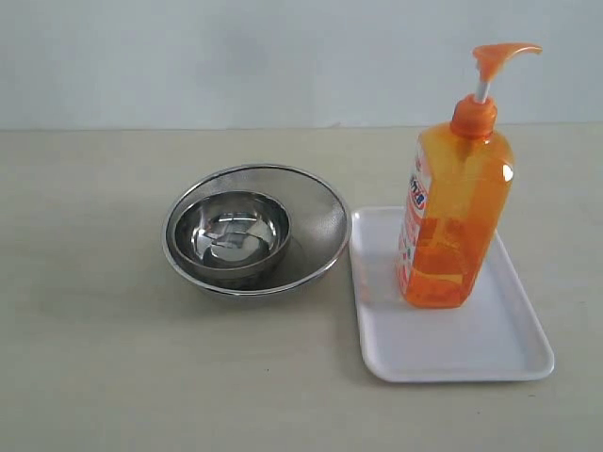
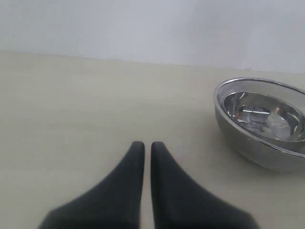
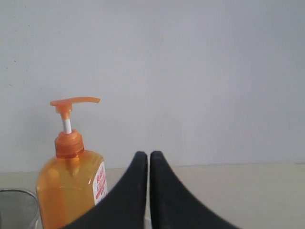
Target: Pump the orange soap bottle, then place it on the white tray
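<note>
The orange soap bottle (image 1: 454, 217) stands upright on the white tray (image 1: 499, 348), its pump head raised and pointing right. No arm shows in the exterior view. In the right wrist view the orange soap bottle (image 3: 71, 186) stands off to one side of my right gripper (image 3: 145, 155), whose dark fingers are shut with nothing between them and do not touch it. My left gripper (image 2: 144, 145) is shut and empty above the bare table, apart from the bowls.
A round steel mesh bowl (image 1: 316, 217) with a smaller steel bowl (image 1: 231, 235) inside it sits just left of the tray. The same mesh bowl (image 2: 259, 124) lies beyond my left gripper, off to one side. A pale wall backs the beige table.
</note>
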`<state>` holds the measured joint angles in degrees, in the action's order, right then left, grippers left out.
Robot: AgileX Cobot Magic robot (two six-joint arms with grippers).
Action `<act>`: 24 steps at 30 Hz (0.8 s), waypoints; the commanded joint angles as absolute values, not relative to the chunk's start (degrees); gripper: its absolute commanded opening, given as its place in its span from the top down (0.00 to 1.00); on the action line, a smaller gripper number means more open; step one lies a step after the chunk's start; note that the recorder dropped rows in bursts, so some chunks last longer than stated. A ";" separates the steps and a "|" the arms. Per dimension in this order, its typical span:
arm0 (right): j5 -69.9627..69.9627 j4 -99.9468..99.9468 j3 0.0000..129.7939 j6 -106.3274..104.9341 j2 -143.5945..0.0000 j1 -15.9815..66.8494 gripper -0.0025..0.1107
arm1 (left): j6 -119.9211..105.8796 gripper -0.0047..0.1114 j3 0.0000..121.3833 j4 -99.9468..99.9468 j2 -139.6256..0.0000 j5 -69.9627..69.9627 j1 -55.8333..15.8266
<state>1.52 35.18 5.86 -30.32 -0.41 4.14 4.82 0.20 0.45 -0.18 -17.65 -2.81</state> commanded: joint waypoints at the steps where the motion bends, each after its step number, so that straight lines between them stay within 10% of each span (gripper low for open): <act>1: 1.55 35.36 4.62 -30.92 -0.73 3.91 0.98 | 4.62 0.92 0.00 1.08 0.00 -17.46 -2.61; 11: 13.42 -13.16 0.00 15.83 -0.73 4.03 0.98 | 4.62 0.92 0.00 1.08 0.00 -17.36 -2.61; 24: 16.53 -0.37 0.00 4.41 0.00 4.03 0.98 | 4.62 0.92 0.00 1.08 0.00 -17.51 -2.61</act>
